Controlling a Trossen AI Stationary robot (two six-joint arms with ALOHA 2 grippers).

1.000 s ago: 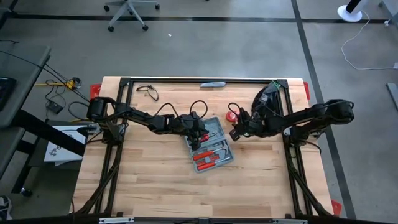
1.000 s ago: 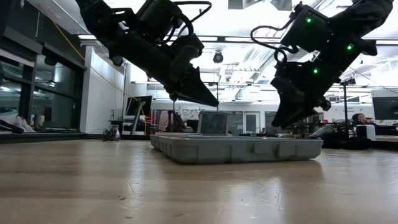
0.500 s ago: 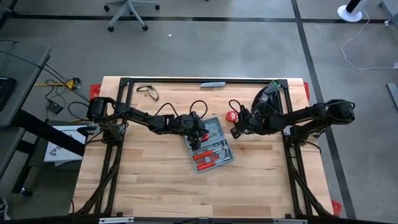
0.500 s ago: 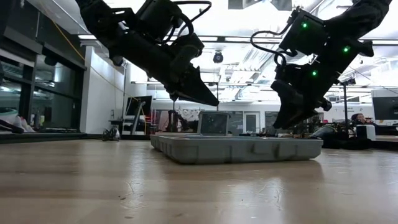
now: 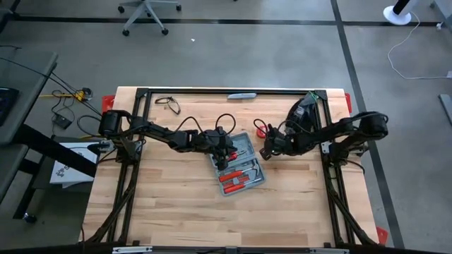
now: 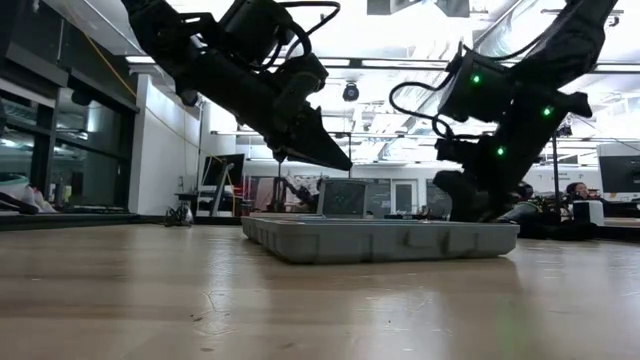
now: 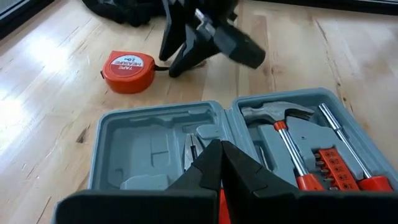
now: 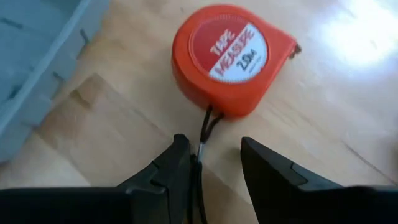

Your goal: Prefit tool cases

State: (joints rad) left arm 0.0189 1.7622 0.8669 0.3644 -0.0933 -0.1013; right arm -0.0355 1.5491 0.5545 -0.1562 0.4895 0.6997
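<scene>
Blue-grey tool case (image 5: 237, 166) lies open, red-handled tools inside; left claw (image 7: 219, 163) closed above it; right claw (image 8: 214, 163) spread.

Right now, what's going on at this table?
A two-armed robot is filling an open tool case lying on the table. The left end effector hovers shut over the case, holding nothing visible. The right end effector is open, low beside the case, its fingers straddling the wrist strap of an orange tape measure.
</scene>
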